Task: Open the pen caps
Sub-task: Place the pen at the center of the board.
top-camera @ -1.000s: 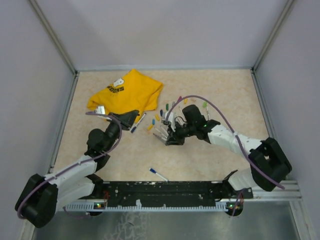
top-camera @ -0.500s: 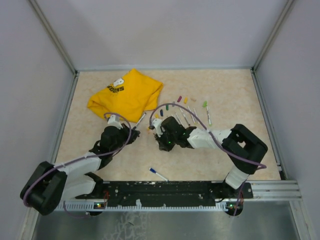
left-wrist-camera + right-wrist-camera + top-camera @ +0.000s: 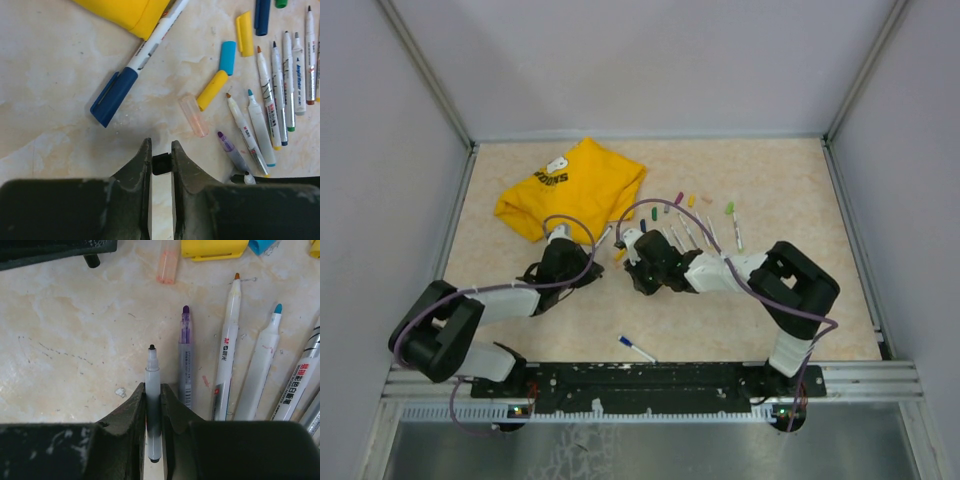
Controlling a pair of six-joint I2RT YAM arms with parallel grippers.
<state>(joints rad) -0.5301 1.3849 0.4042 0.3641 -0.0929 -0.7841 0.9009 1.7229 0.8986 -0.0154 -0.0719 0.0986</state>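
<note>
My left gripper is shut on a small black pen cap, low over the table. My right gripper is shut on a grey-barrelled pen whose black tip is bare and points away from me. In the top view the two grippers, left and right, sit close together. Several uncapped pens lie in a row. Loose caps lie near them: yellow, light blue and clear pink. A pen with its dark blue cap on lies by the shirt.
A yellow T-shirt lies at the back left. A blue-tipped pen lies alone near the front edge. More caps lie behind the pen row, and a green-ended pen lies to its right. A purple-tipped pen lies right beside my right fingers.
My left gripper has moved down and towards me. My right gripper has moved down and a little left with the grey pen, and its arm has folded in.
</note>
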